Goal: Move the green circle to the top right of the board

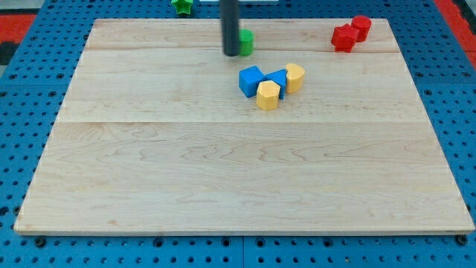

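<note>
The green circle (246,42) lies near the top middle of the wooden board (223,164), only its left edge hidden behind my rod. My tip (231,53) touches the board just left of the green circle, against its left side. Two red blocks stand at the top right: a star-like one (343,37) and a round one (361,27), touching each other.
A cluster sits below and right of the tip: a blue cube (251,80), a second blue block (277,79), a yellow block (268,95) and another yellow block (294,77). A green star (182,7) lies off the board's top edge.
</note>
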Available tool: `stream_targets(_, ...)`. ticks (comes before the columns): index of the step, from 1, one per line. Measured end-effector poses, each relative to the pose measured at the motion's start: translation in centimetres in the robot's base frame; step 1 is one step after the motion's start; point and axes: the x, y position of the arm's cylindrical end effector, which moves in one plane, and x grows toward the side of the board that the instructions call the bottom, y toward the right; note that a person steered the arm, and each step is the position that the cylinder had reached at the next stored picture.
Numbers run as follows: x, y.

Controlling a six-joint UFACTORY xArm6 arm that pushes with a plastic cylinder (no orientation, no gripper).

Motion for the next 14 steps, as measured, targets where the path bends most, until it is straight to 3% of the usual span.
stream_targets(1,-0.7,4.6)
stream_targets(2,-1.2,-0.2)
stream_targets(3,-3.3,0.7)
stream_targets(5,-4.7,9.7)
stream_targets(7,-8.2,10.0)
stream_targets(9,-8.2,9.8)
stream_targets(11,-3.2,13.5)
stream_targets(12,-3.4,12.2)
stream_targets(13,-5.8,8.4)
stream_targets(14,-8.2,8.6)
